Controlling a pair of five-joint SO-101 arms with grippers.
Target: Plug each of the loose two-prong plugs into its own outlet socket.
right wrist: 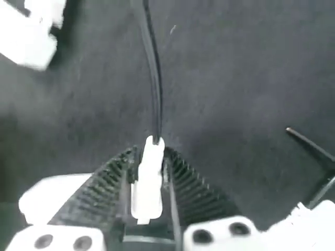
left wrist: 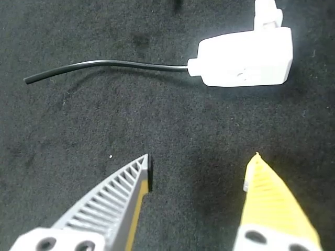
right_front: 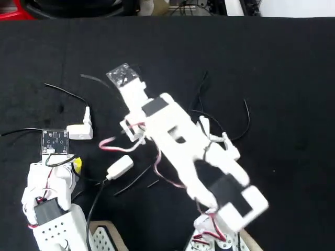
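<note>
White plastic two-prong plug [right wrist: 146, 183]: clamping it in right gripper [right wrist: 150, 151], likely mid-carry. Holding left gripper [left wrist: 201, 157] open near white boxy outlet socket [left wrist: 243, 55]. Next: aligning for insertion.

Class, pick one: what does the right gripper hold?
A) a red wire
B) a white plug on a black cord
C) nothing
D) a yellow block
B: the right gripper is shut on a white plug with a black cord leading away.
</note>
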